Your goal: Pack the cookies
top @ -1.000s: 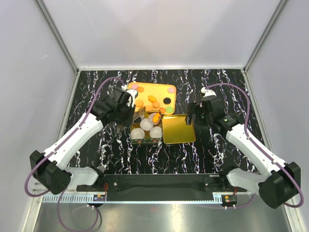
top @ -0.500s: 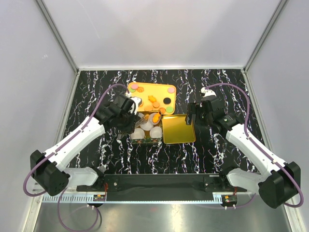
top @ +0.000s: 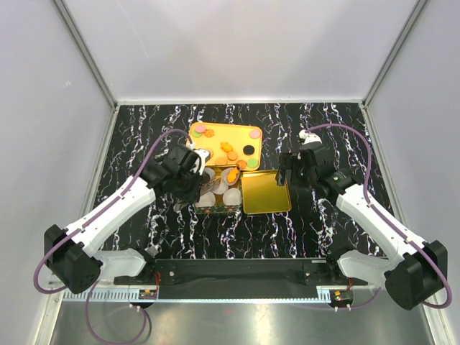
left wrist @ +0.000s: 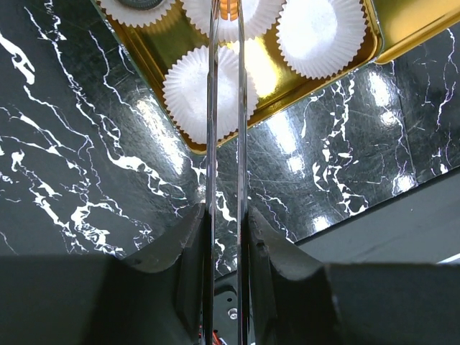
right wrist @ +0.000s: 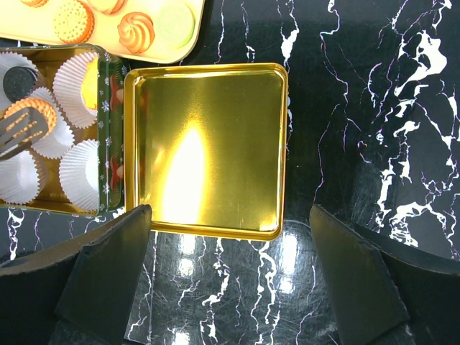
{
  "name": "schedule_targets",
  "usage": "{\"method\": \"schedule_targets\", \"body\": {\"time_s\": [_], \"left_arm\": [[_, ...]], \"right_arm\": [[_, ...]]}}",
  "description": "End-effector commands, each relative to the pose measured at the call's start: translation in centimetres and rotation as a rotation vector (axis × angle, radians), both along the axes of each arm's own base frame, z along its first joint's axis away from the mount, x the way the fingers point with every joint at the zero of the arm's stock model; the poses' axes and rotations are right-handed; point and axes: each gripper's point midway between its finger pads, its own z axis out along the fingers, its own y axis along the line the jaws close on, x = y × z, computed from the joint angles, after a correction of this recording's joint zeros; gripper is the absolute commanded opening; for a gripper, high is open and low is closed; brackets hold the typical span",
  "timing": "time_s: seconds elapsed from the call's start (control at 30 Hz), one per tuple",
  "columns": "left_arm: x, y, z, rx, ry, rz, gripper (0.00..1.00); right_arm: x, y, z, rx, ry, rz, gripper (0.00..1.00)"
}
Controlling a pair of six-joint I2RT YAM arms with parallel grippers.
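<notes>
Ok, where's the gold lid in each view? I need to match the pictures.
Top external: lid at centre, just right of the tin.
Left wrist: lid is only a sliver in the top right corner; tin at top centre.
Right wrist: lid fills the middle; tin at the left edge.
Shared landmark: the tin of white paper cups, left of the lid in every view.

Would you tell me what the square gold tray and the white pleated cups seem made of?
Square gold tray: likely polished sheet metal, since it mirrors the light glare. White cups: probably thin matte paper, judging by their fine crimped pleats.
</notes>
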Motion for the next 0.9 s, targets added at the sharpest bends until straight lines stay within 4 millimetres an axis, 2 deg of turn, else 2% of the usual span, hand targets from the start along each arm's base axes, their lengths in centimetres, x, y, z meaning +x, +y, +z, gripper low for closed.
{"method": "schedule_targets", "body": {"time_s": [0.0, 0.87], "left_arm": [[0.01, -0.99, 1.23, -0.066, -0.038, -0.02, 0.29], [-0.08, -1.32, 1.08, -0.056, -0.027, -0.036, 0.36]], "right_arm": [[0.82, 0.06, 1.45, 0.006, -0.046, -0.003, 1.0], [0.76, 0.17, 1.58, 0.012, -0.051, 0.002, 1.0]]}}
